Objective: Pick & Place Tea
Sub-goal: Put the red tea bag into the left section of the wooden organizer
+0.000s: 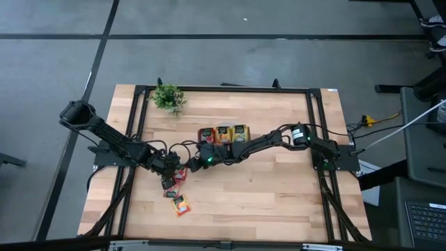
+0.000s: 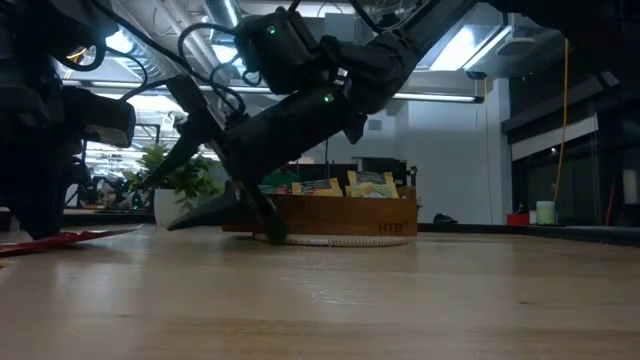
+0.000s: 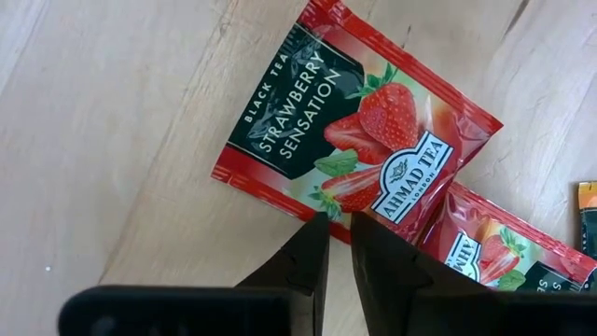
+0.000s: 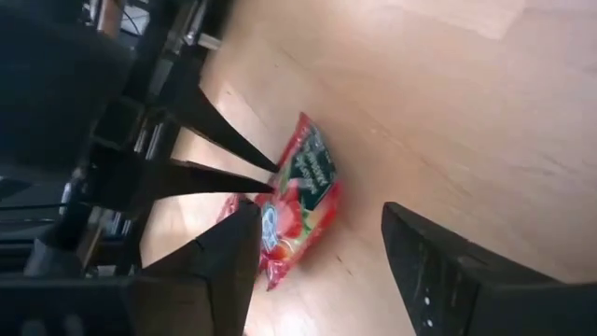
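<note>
The wooden tray [image 1: 223,134] holds red, orange and yellow-green tea sachets, while the left gripper [image 3: 338,245] pinches a red strawberry sachet [image 3: 350,126]; the right gripper [image 4: 317,247] stands spread.

light: even, bright overhead on table [image 1: 279,202] | low view: arms backlit, dark against ceiling strip lights [image 2: 470,45] | glare: sachet foil [image 3: 410,121] | blur: right wrist fingers [image 4: 448,271]

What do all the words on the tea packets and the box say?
"BLACK TEA", "STRAWBERRY SENSATION", "AHMAD TEA LONDON": on the red sachet pinched by the left gripper.
"HTB": on the wooden tray.
Second red sachet: partly hidden, "AHMA…" readable.
Sachets in the tray: too small.
</note>
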`<state>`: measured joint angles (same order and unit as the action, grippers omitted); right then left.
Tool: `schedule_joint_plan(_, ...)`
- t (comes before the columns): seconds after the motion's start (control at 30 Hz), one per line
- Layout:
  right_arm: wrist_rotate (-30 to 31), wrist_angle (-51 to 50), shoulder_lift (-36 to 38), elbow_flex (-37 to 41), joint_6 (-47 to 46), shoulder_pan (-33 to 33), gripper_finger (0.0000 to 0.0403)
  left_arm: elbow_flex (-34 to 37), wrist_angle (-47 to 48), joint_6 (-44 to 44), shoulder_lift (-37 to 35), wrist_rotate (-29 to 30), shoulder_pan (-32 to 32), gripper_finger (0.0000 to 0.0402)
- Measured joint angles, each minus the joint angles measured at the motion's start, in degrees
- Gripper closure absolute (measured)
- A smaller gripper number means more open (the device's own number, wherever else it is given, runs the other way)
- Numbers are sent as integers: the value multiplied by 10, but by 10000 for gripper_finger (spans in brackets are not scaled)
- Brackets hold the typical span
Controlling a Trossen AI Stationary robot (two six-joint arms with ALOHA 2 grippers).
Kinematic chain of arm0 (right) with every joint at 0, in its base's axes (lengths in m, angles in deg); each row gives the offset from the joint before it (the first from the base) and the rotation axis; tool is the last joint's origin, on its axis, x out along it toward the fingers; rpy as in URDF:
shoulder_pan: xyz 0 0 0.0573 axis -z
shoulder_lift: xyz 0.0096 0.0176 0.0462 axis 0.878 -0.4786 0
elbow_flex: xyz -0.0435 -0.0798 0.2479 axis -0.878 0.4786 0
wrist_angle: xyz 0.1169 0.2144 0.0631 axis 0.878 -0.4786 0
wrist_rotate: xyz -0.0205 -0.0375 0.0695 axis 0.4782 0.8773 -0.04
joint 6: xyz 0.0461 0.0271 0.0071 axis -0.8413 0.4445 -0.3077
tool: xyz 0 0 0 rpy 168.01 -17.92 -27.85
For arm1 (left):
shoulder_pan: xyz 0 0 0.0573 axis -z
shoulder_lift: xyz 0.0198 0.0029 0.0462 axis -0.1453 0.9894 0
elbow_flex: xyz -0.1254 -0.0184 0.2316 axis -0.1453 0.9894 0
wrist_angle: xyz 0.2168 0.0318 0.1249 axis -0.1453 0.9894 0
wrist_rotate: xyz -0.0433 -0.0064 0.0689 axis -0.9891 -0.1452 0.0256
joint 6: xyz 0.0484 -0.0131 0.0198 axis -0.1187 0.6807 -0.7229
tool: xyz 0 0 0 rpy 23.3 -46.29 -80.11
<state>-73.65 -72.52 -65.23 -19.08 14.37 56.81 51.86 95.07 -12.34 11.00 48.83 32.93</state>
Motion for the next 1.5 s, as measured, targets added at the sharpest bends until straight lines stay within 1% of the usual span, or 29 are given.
schedule_joint_plan(0.1, 1, 16, -3, 0, -10, -2, 184, 0, 0, 0, 0, 0, 0, 357)
schedule_joint_plan(0.67, 3, 12, -4, 0, -7, -8, 226, 1, -26, -5, 1, 12, 0, 357)
schedule_joint_plan(0.8, 13, -33, -7, -22, -12, -14, 232, 1, -26, -4, 1, 13, 0, 357)
schedule_joint_plan(0.97, 37, -153, -10, -81, -1, -18, 231, 1, -25, -5, 1, 14, 0, 357)
schedule_joint_plan(1.03, 48, -179, -9, -100, 3, -17, 227, 1, -25, -4, 0, 14, 0, 357)
schedule_joint_plan(1.23, 46, -181, -8, -103, -12, -16, 213, 1, -25, -5, 0, 15, 0, 357)
schedule_joint_plan(1.5, 35, -177, -18, -104, -27, -17, 219, 0, -25, -5, 0, 17, 0, 357)
